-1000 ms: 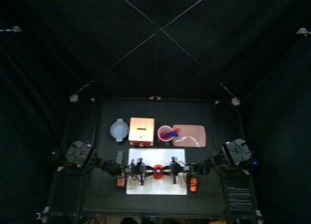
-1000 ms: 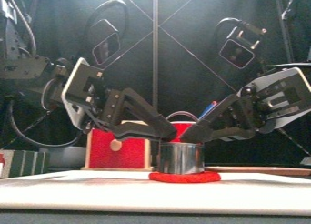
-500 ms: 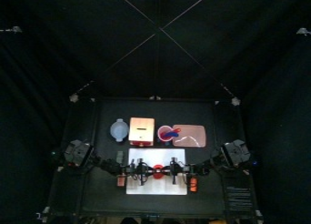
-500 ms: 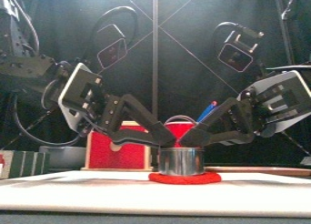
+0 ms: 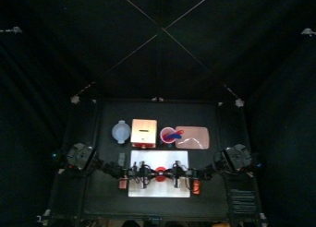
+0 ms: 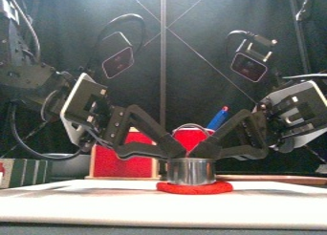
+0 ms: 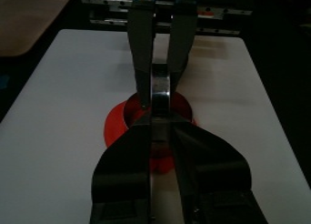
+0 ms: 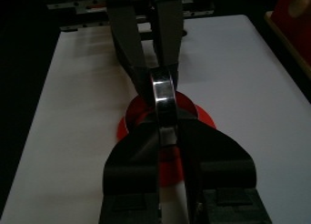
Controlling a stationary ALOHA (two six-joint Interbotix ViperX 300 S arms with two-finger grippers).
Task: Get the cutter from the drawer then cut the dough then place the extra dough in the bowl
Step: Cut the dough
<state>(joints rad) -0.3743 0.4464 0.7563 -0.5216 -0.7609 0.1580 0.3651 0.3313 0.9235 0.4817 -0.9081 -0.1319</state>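
Red dough point(image 6: 194, 186) sits under the metal cutter point(image 6: 189, 168). Both the left gripper point(image 6: 161, 156) and right gripper point(image 6: 220, 153) clamp its top.

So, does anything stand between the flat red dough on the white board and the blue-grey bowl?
Yes: the round metal cutter sits on the dough, left gripper and right gripper on it. The pale wooden box stands beside the path to the bowl.
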